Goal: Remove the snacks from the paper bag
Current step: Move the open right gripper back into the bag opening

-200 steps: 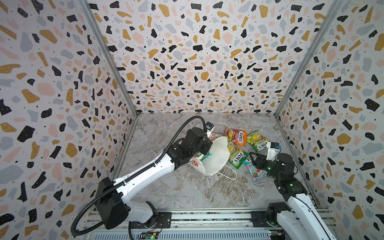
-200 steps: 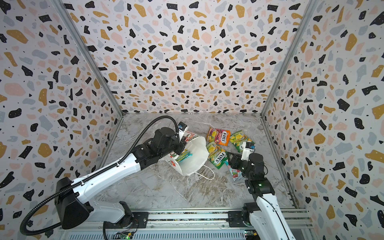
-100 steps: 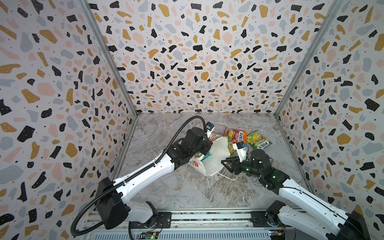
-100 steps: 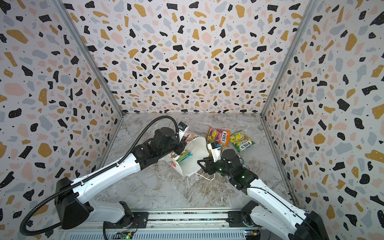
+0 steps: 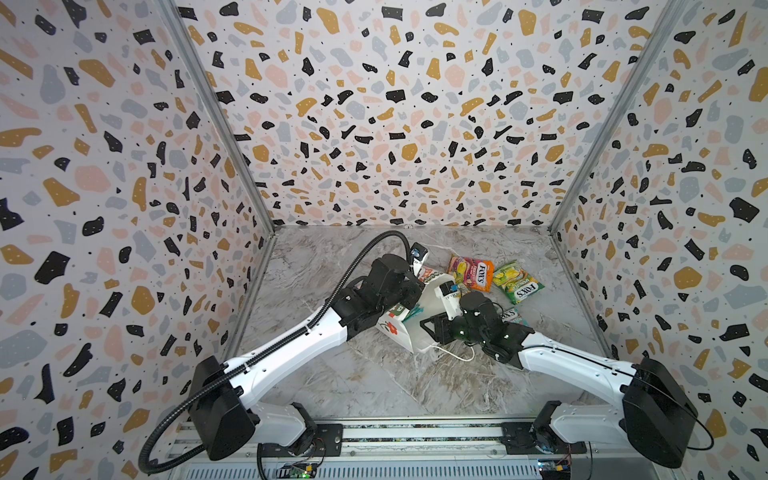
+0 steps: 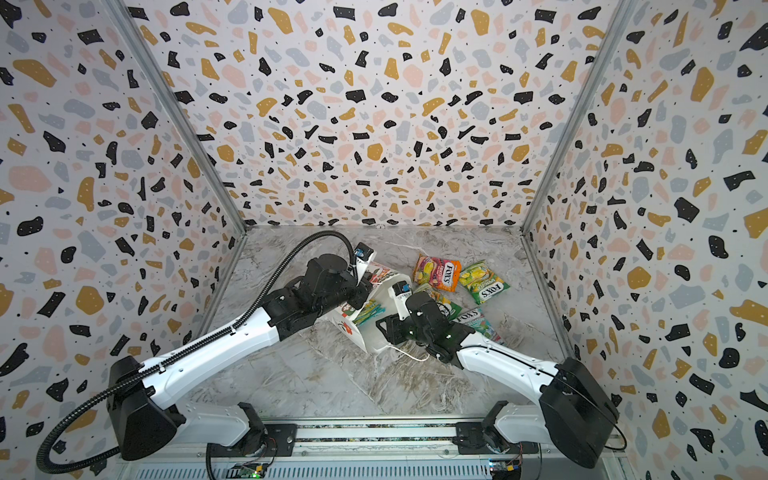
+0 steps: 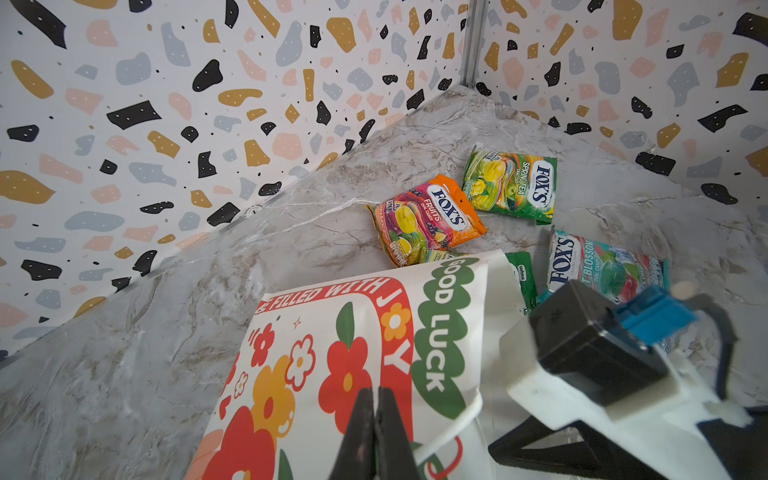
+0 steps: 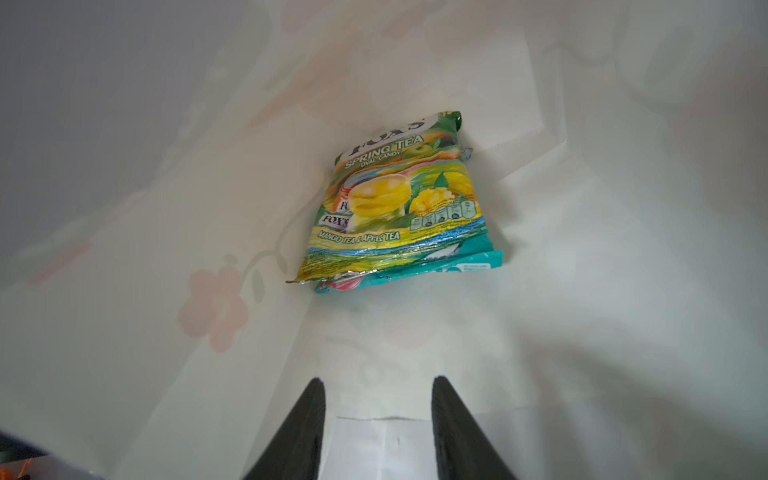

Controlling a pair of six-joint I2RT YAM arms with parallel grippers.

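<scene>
White paper bag (image 7: 353,332), two packets (image 8: 399,199) inside, four packets (image 7: 428,216) outside

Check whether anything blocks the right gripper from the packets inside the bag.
Nothing visible does. In the right wrist view the right gripper, jaws open, faces the green-yellow packet, which lies on a teal packet deep in the paper bag, with only bare paper between. The left gripper holds the bag.
</scene>
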